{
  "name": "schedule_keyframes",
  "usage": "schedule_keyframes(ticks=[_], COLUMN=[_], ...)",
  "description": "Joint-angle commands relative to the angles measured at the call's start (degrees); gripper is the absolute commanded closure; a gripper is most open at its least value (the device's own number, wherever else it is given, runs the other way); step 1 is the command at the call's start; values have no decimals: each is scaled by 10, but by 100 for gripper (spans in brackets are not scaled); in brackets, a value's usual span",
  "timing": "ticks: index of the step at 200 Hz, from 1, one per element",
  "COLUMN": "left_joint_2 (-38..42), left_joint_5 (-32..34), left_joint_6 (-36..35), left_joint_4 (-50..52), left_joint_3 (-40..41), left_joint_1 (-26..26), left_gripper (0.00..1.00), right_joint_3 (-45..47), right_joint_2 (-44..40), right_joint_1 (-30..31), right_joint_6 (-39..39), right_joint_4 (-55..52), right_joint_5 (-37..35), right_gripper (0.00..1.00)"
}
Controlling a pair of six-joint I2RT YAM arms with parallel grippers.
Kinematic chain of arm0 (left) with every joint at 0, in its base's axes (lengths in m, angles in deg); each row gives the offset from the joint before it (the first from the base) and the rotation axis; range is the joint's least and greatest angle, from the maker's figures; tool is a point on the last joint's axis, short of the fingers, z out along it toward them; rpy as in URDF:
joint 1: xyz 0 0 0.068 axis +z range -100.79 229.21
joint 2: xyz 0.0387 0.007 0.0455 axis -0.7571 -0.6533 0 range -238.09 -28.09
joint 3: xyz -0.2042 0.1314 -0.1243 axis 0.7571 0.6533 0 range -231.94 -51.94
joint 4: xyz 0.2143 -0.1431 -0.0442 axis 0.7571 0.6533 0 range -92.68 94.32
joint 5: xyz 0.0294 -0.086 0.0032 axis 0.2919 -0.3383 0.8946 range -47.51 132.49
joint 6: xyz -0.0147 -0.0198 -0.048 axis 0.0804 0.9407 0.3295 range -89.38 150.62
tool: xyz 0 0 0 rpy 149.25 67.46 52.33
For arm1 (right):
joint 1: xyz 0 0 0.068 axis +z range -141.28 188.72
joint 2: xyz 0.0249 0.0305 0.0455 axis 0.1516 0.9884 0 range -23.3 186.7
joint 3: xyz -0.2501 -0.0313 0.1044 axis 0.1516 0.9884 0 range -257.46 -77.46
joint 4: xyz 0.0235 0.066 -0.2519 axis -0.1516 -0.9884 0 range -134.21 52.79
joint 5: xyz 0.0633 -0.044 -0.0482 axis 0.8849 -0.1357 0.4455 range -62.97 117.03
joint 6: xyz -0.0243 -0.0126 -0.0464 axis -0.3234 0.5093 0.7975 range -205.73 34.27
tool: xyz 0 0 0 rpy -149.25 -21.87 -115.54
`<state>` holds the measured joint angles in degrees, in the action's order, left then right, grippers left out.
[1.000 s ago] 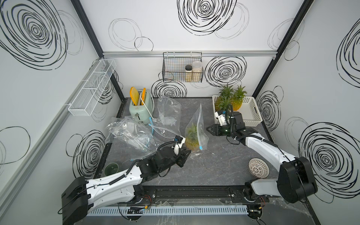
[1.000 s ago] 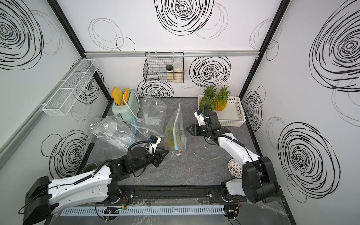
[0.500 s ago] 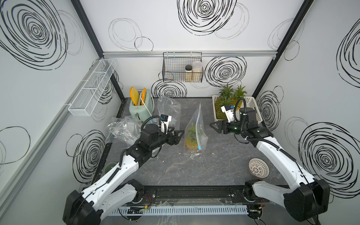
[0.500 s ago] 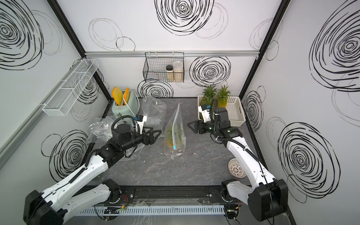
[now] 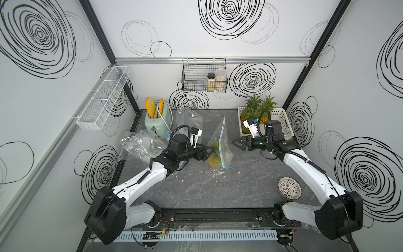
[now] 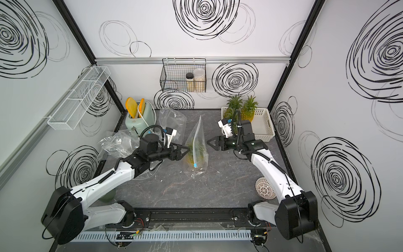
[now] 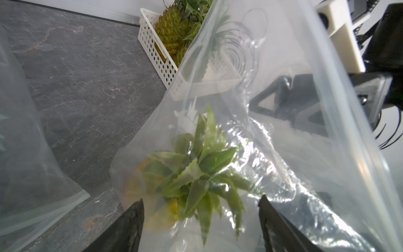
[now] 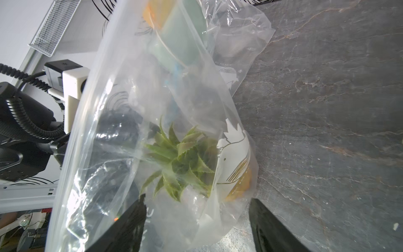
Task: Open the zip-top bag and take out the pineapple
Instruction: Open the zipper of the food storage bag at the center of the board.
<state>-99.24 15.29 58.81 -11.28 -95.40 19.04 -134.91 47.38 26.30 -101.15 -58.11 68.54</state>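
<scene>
- The zip-top bag (image 5: 219,141) stands on edge in the middle of the table (image 5: 196,192), directly between the two arms. Each gripper faces one of its flat sides.
- The left gripper (image 5: 209,151) is the nearer one. Its tips are at the bag's side, touching it or just short of it, level with the fruit. Its jaws are spread wide and hold nothing. The left wrist view shows both fingers (image 7: 130,227) bare, with the plastic ahead of them.
- The right gripper (image 5: 236,144) points at the opposite side, with a clear strip of table between it and the bag. Its jaws are also spread and empty.
- The bag's long axis runs up from the table to a pointed top corner that leans towards the back wall.
- A blue slider (image 5: 222,165) sits low on the front edge, near the table. The zip probably runs up that edge, though the clear plastic makes this hard to confirm.
- The pineapple (image 5: 214,156) sits at the bottom of the bag. Its yellow body rests low, and its green, spiky crown (image 7: 196,174) rises above it.
- The bag looks thin, glossy and wrinkled, with a pale printed design (image 8: 233,152) on one side. It would likely slip or fold if it were pinched.
- A basket (image 5: 283,122) behind the right arm holds more pineapples, well apart from the bag.
</scene>
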Motion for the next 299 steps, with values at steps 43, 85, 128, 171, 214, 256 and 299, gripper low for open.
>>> schedule_keyframes(ticks=[43,85,128,171,214,256,299], left_joint_2=[-47,-50,-56,-49,-28,-17,-5], left_joint_5=[-20,-14,-8,-5,8,14,21], left_joint_6=[38,41,35,44,47,44,33], left_joint_4=[-71,-72,-72,-91,-99,-97,-77], left_joint_3=[-24,-11,-8,6,31,42,51], left_joint_1=[-22,-29,-30,-30,-27,-21,-5], left_gripper=[31,56,79,88,93,94,95], right_joint_3=[5,9,7,18,24,38,49], right_joint_2=[23,37,44,71,87,72,54], right_joint_1=[10,27,73,106,113,110,64], right_joint_6=[-2,-10,-24,-53,-74,-86,-86], right_joint_4=[33,50,62,103,129,159,158], right_joint_5=[21,30,25,16,10,16,52], right_gripper=[24,24,25,30,60,92,100])
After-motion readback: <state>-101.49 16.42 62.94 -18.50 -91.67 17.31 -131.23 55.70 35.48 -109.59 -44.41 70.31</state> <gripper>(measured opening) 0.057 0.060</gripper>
